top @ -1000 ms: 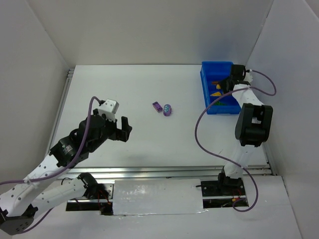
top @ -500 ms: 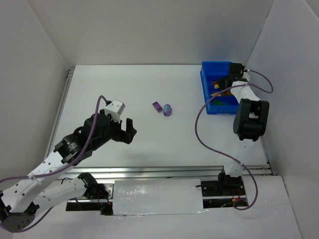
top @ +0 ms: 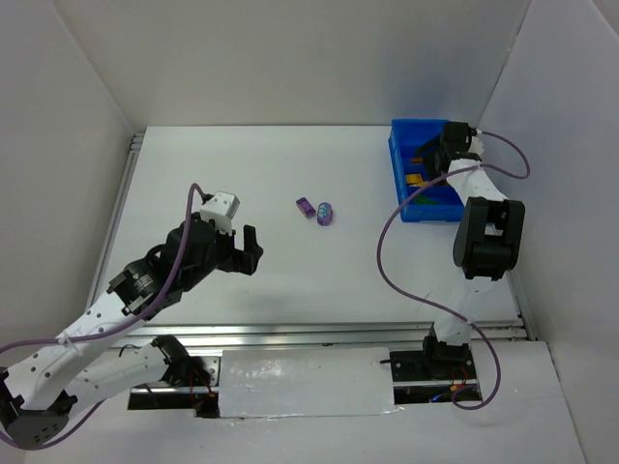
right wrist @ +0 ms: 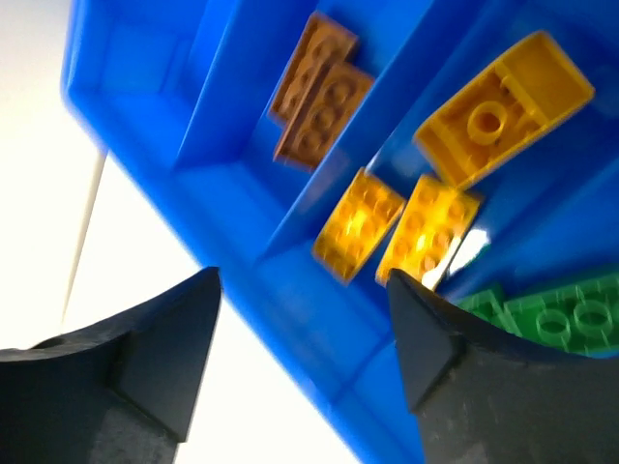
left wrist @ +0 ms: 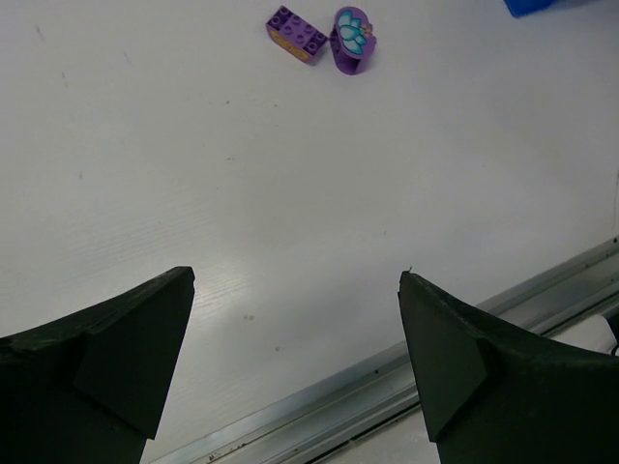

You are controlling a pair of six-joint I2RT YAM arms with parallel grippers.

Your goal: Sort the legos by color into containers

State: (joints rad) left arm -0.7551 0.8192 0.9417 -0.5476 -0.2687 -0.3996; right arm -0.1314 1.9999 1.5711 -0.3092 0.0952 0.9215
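The blue tray (top: 396, 164) stands at the back right, its containers in a row. My right gripper (top: 435, 159) hovers over it, open and empty (right wrist: 305, 275). Below it, one compartment holds two brown legos (right wrist: 319, 101). The adjoining one holds three yellow-orange legos (right wrist: 428, 228), and green legos (right wrist: 561, 314) lie in the one beyond. On the white table's middle lie a purple lego (top: 306, 206) (left wrist: 296, 33) and a round purple piece (top: 325, 213) (left wrist: 354, 40). My left gripper (top: 250, 248) (left wrist: 297, 280) is open, well short of them to the near left.
A metal rail (top: 319, 333) (left wrist: 387, 387) runs along the table's near edge. White walls close in the left, back and right sides. The right arm's purple cable (top: 387, 251) loops over the table beside the tray.
My right gripper has gone from shut to open above the tray. The left arm has shifted a little to the right, toward the purple pieces, still open.
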